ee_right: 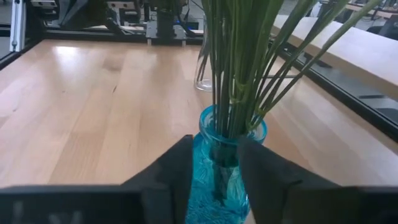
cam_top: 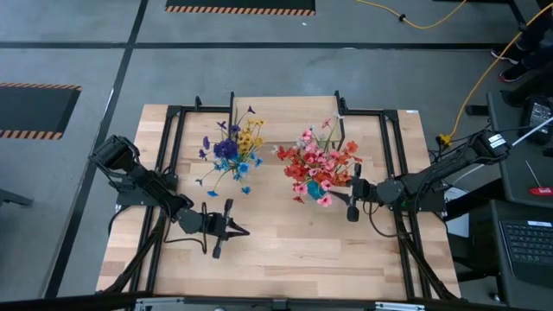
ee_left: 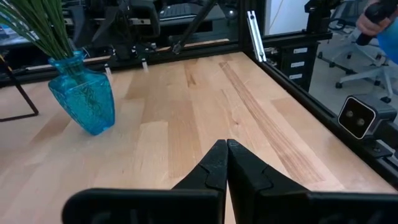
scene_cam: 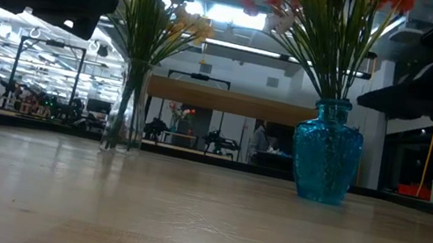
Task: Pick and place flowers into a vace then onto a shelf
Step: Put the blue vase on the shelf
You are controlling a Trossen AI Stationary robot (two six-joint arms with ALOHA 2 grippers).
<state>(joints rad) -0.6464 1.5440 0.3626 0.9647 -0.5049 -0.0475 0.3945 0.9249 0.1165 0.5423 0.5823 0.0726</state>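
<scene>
The left gripper (cam_top: 244, 230) waits low over the front of the table (cam_top: 294, 259), its fingers pressed together on nothing. Further back, the right gripper (ee_right: 213, 163) has its fingers partly open just short of the blue vase (ee_right: 219, 177) holding the red and pink flowers (cam_top: 318, 161). Beyond stands a clear vase (scene_cam: 127, 106) with blue and yellow flowers (cam_top: 232, 149), and the shelf (ee_right: 357, 46) lies at the far edge.

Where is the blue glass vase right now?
In the high view the blue vase stands right of table centre, holding the red and pink flowers, just in front of the right gripper jaws, with the clear vase to its left.
</scene>
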